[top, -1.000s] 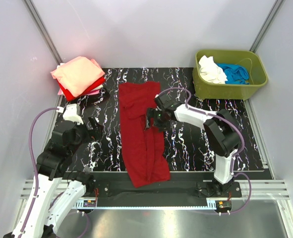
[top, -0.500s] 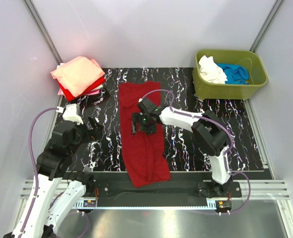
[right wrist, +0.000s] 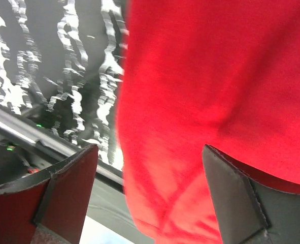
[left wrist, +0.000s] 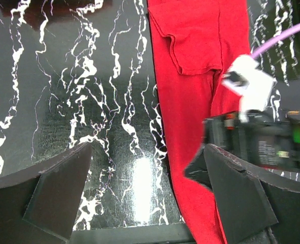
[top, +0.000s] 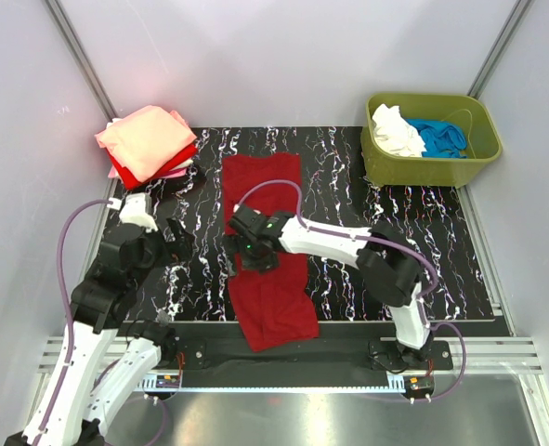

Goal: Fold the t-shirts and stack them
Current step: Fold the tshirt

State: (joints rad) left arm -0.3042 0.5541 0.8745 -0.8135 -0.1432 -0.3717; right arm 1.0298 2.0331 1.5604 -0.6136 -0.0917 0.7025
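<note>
A dark red t-shirt [top: 272,293] lies as a long narrow strip down the middle of the black marbled table [top: 348,186]. My right gripper [top: 244,249] hovers low over the strip's left edge, open. In the right wrist view the red t-shirt [right wrist: 215,76] fills the space under and between the spread fingers [right wrist: 68,188] of the right gripper [right wrist: 150,198]. My left gripper [top: 174,237] stands open over bare table left of the shirt. The left wrist view shows the left gripper [left wrist: 147,193] open, with the shirt [left wrist: 200,76] at its right finger.
A stack of folded t-shirts [top: 147,139], salmon-pink on top of red and pink, sits at the table's far left corner. An olive-green tub [top: 441,165] at the far right holds a white t-shirt [top: 395,130] and a blue t-shirt [top: 438,137]. The table's front edge [top: 348,325] runs under the shirt's near end.
My right gripper has swept left across the dark red shirt, from its right side to its left edge. The left arm has hardly moved.
</note>
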